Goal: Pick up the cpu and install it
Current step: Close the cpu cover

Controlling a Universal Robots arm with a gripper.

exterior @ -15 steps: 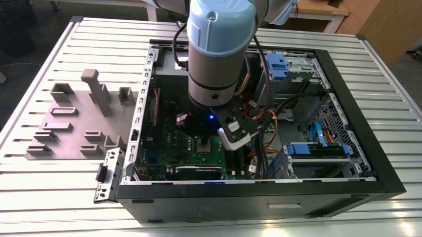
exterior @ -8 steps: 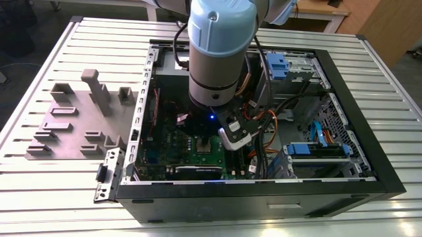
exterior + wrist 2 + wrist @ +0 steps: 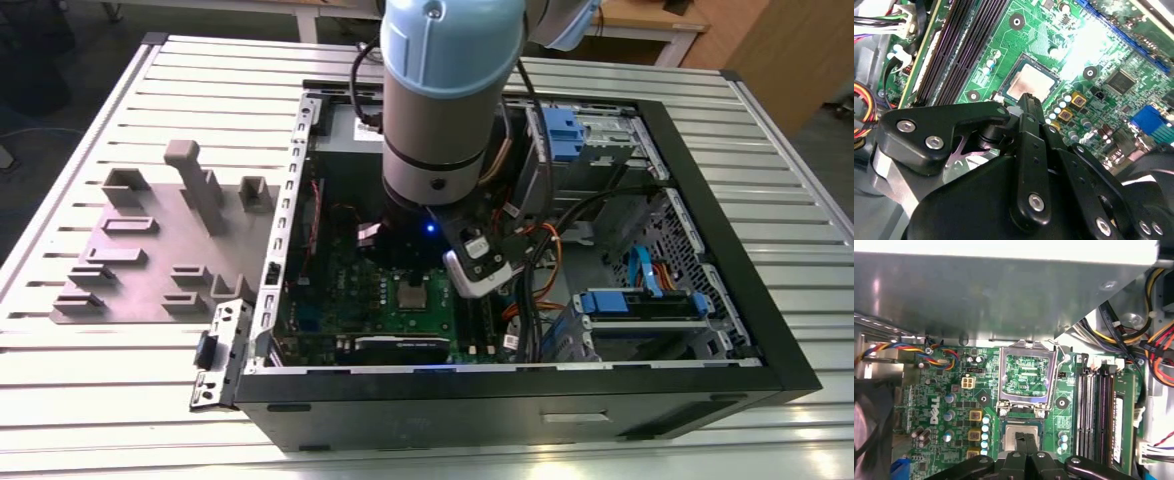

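The cpu (image 3: 1013,432) lies flat in its socket on the green motherboard (image 3: 944,405), beside the flipped-open socket frame (image 3: 1027,375); the hand (image 3: 1025,439), fingers pressed together and gripping nothing, hovers over the chip's top

Arm (image 3: 447,90), pale blue-grey, reaches down into open black PC case (image 3: 534,400). Case lies on side on slatted metal table (image 3: 120,400). Blue light glows at arm's dark lower end. Just beneath it: cpu (image 3: 416,294), small silvery square, flat on green motherboard (image 3: 387,325). Grey holder plate (image 3: 134,290) with upright blocks beside case, on exterior view's left. Black and orange cables (image 3: 534,260) and blue drive caddy (image 3: 638,303) on exterior view's right.
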